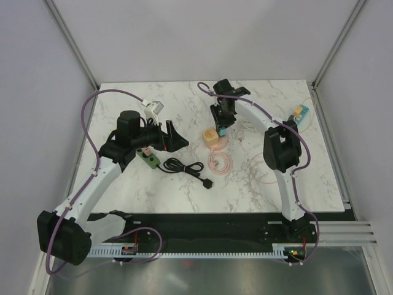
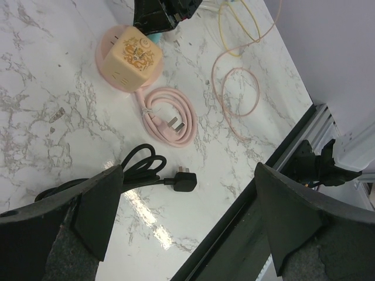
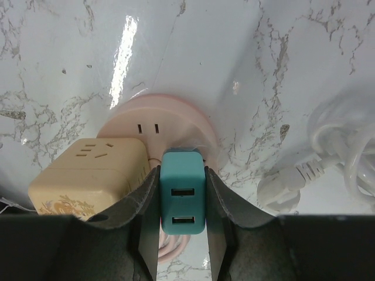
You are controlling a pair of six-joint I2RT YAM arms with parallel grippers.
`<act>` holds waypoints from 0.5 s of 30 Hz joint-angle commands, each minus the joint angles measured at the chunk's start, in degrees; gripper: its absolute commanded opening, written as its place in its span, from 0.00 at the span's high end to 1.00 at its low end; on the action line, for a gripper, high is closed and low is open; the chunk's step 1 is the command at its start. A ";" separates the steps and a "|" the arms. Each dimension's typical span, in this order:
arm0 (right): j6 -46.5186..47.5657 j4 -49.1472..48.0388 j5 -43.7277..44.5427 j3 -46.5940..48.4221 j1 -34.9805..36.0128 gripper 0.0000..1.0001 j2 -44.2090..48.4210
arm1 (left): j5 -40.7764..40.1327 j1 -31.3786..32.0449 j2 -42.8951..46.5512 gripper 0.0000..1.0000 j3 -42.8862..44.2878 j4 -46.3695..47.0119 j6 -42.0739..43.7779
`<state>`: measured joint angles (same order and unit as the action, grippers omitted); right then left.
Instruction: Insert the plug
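The right gripper (image 3: 183,175) clamps the teal charger (image 3: 183,202) over the pink socket base (image 3: 176,114), seemingly mid-insertion. With the prongs hidden, a straight, aligned push likely comes next. A yellow cube adapter (image 3: 88,170) crowds just beside it. Farther off, the left gripper (image 2: 187,175) hangs wide open above a black plug (image 2: 186,182).

1. Our left arm (image 1: 98,178) rises from its base at the near left, elbow bent, wrist turned toward the middle.
2. Our left gripper (image 1: 174,136) points sideways, its fingers (image 2: 94,211) spread wide.
3. Our right arm (image 1: 285,178) arches forward, then bends left, wrist aimed downward.
4. Our right gripper (image 1: 221,128) has its fingers (image 3: 140,199) clamped on the plug (image 3: 183,193).
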<state>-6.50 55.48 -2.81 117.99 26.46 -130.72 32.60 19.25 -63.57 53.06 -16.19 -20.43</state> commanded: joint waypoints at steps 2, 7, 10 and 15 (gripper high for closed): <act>-1.49 -4.22 3.76 -11.45 0.61 1.00 2.39 | -1.22 -0.17 1.61 0.00 0.20 0.80 2.76; -3.51 -13.19 5.27 -25.96 1.58 1.00 9.86 | -1.75 -0.43 1.43 0.00 0.38 0.89 2.67; -3.96 -14.87 6.85 -29.22 2.19 1.00 11.01 | -2.19 -1.05 1.26 0.00 0.29 0.89 2.67; -5.71 -18.13 8.51 -34.31 3.95 1.00 12.59 | -3.76 -1.31 1.43 0.00 0.12 0.98 2.41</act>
<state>-10.22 31.75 3.66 89.47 28.91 -114.98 30.63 18.33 -63.29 53.06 -16.19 -20.43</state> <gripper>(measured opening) 0.379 0.994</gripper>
